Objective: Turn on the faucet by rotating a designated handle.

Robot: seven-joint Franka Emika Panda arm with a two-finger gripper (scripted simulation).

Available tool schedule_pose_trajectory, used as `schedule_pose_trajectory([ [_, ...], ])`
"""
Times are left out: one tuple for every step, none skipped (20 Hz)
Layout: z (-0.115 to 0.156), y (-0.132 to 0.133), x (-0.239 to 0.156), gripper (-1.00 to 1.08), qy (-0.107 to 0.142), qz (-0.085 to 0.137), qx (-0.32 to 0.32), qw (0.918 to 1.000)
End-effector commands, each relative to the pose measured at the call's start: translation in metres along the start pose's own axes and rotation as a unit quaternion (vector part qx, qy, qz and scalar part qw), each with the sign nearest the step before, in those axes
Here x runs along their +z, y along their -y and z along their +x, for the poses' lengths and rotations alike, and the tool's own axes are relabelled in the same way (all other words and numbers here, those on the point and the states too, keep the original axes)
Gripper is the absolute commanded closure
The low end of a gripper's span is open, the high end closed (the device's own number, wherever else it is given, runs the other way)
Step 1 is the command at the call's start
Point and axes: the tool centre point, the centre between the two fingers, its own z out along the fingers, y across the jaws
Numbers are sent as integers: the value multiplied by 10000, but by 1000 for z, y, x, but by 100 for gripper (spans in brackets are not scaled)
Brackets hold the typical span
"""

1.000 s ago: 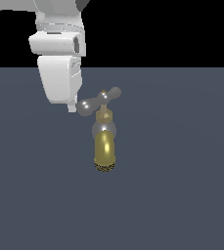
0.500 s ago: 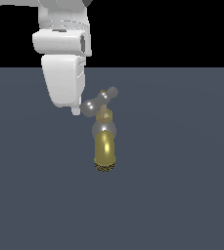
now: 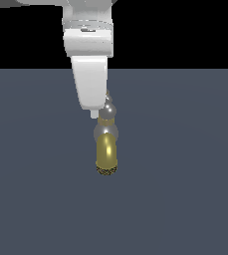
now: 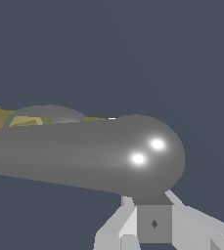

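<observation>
1. The handle (image 3: 108,110), at frame centre above the faucet (image 3: 106,149), has swung end-on since a moment ago.
2. The end effector (image 3: 94,113) presses beside it; its opening I cannot tell.
3. Turning seems well underway.

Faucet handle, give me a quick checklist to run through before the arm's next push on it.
1. Gripper at handle height, beside the faucet: ok.
2. Handle close against the fingertip in the wrist view: ok, though actual contact cannot be told.
3. Jaws open or shut: cannot tell.
4. Crossbar seen nearly end-on in the exterior view, pointing along the spout: ok.
5. How far the handle can turn: cannot tell.
6. Floor around the faucet free of obstacles: ok.
</observation>
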Motion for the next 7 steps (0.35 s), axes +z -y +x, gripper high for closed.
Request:
schedule_pose_trajectory([
  [35,-2,1,108,1,7,224,9997],
  [41,-3,1,108,1,6,230,9997],
  [48,-4,1,108,1,6,236,9997],
  [54,-5,1,108,1,6,243,9997],
  [60,-6,1,108,1,5,249,9997],
  [66,-7,1,108,1,5,255,9997],
  [66,-7,1,108,1,5,255,9997],
])
